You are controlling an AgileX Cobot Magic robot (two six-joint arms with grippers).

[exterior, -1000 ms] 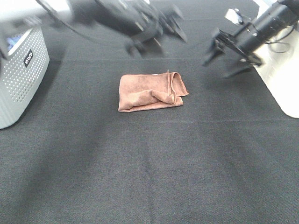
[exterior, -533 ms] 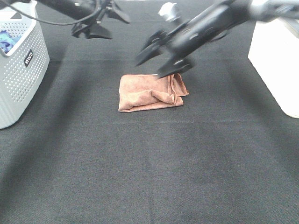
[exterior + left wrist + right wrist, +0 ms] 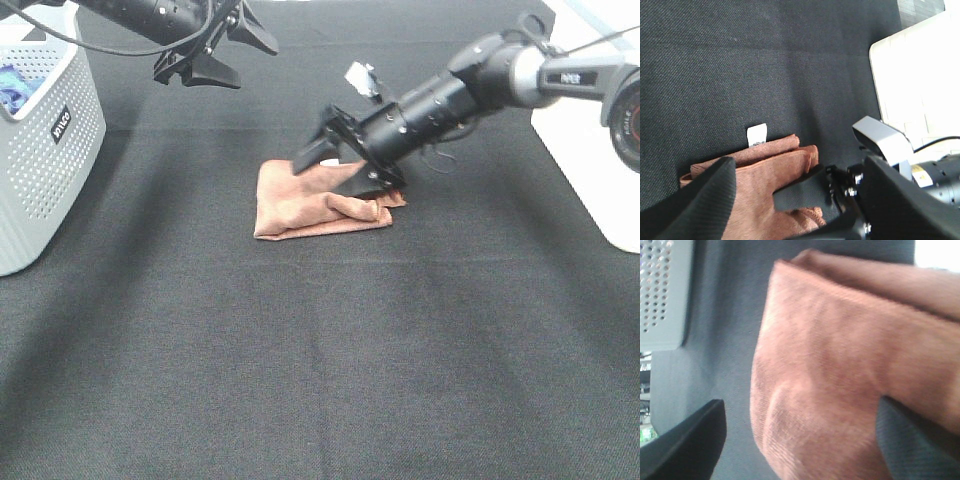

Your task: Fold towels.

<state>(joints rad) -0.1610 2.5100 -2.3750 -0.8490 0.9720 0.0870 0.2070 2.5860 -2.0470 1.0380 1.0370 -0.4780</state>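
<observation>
A brown towel (image 3: 300, 205) lies folded and a little lumpy on the black table, middle back. My right gripper (image 3: 343, 168) is open and low over the towel's right part, one finger on each side of its bunched edge. The right wrist view shows the towel (image 3: 840, 365) filling the gap between the open fingers (image 3: 690, 445). My left gripper (image 3: 228, 50) is open and empty, raised at the back left, well away from the towel. The left wrist view shows the towel (image 3: 765, 175) with its white tag (image 3: 757, 136), and the right arm reaching in.
A white perforated basket (image 3: 45, 150) stands at the left edge, with blue cloth inside. A white box (image 3: 600, 170) stands at the right edge. Black cloth (image 3: 320, 380) covers the table.
My right arm has swung from the back right down onto the towel's right part. My left arm has drawn back from the middle to the far left. The towel has not moved.
</observation>
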